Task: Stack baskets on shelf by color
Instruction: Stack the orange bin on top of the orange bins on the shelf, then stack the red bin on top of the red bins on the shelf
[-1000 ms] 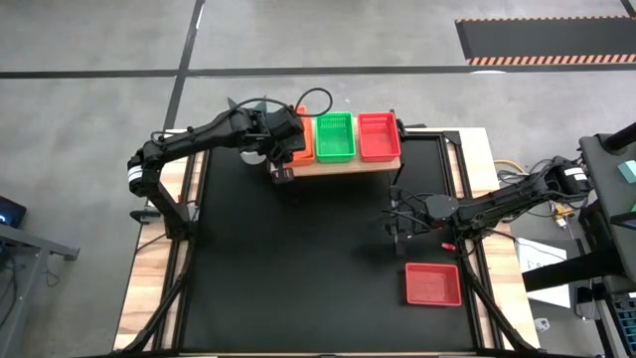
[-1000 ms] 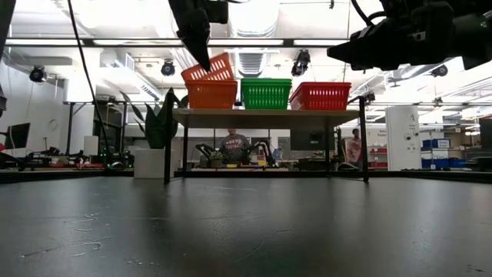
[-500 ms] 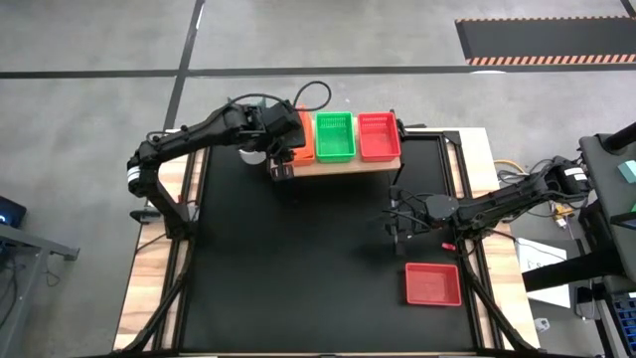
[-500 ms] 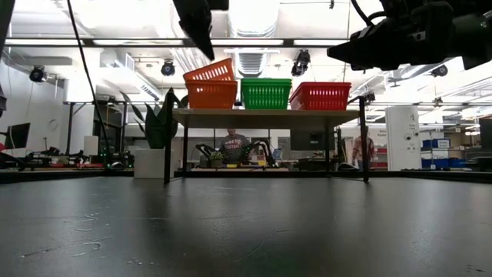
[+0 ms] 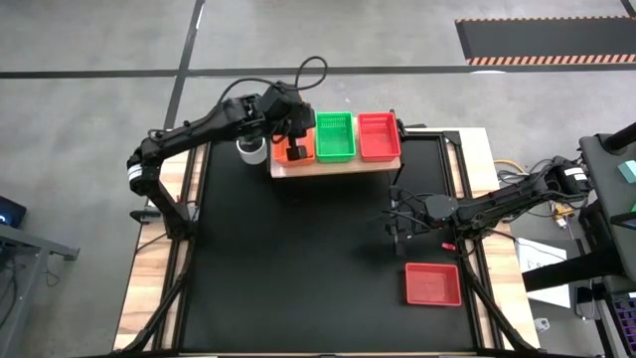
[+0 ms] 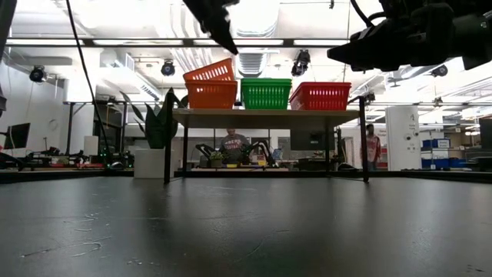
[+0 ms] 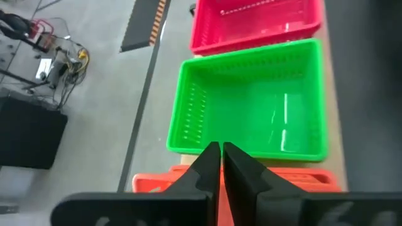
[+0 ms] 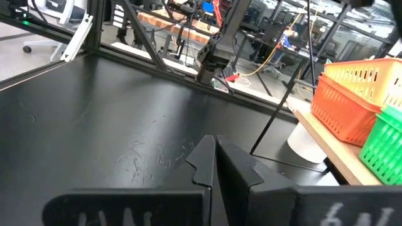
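Note:
The light-wood shelf [image 5: 338, 164] stands at the table's far edge. On it sit an orange basket [image 6: 211, 95] with a second orange basket [image 6: 209, 71] resting tilted in it, a green basket [image 5: 335, 135] and a red basket [image 5: 379, 135]. Another red basket [image 5: 432, 283] lies on the table near the right front. My left gripper [image 7: 220, 157] hovers shut above the orange baskets [image 7: 301, 179], touching nothing. My right gripper [image 5: 397, 231] hangs shut over the table's right side, clear of the tabletop.
A white pot [image 5: 251, 151] with a plant [image 6: 157, 123] stands just left of the shelf. The wide black tabletop [image 5: 298, 268] stretches in front of the shelf. People show in the room beyond [image 6: 234, 146].
My left gripper has risen from the left near corner of the orange baskets and swung toward the far right, over them, tipping its fingers up. The tilted top orange basket has settled a little lower in the one beneath.

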You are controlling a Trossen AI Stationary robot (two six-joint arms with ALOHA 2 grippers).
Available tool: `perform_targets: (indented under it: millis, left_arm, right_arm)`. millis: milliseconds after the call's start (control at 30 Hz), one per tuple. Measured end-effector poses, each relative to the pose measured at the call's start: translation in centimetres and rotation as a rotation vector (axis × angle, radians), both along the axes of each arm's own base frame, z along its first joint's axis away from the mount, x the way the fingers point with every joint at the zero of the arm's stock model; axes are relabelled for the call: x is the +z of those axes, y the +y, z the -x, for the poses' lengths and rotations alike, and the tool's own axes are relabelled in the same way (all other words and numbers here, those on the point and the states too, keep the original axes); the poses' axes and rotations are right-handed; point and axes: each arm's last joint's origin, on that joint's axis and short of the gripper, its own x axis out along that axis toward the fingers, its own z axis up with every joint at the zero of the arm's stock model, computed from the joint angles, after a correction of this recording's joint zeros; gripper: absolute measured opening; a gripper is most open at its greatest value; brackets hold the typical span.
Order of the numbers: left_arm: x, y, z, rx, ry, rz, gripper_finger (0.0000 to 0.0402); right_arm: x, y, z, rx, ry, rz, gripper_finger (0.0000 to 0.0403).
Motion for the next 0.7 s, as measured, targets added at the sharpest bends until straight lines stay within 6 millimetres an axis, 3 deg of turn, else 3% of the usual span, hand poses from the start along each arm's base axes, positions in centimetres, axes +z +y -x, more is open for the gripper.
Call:
perform_targets:
  millis: [400,700]
  left_arm:
    - [-3.2,1.3,-0.1,0.033,0.054,0.024,0.0000]
    - [-2.6,0.7,0.0,0.053,-0.002,0.051,0.0000]
  right_arm:
    - [0.0,0.0,0.0,0.000,0.003,0.005,0.0009]
    - [0.0,0.0,0.0,0.000,0.004,0.005,0.0009]
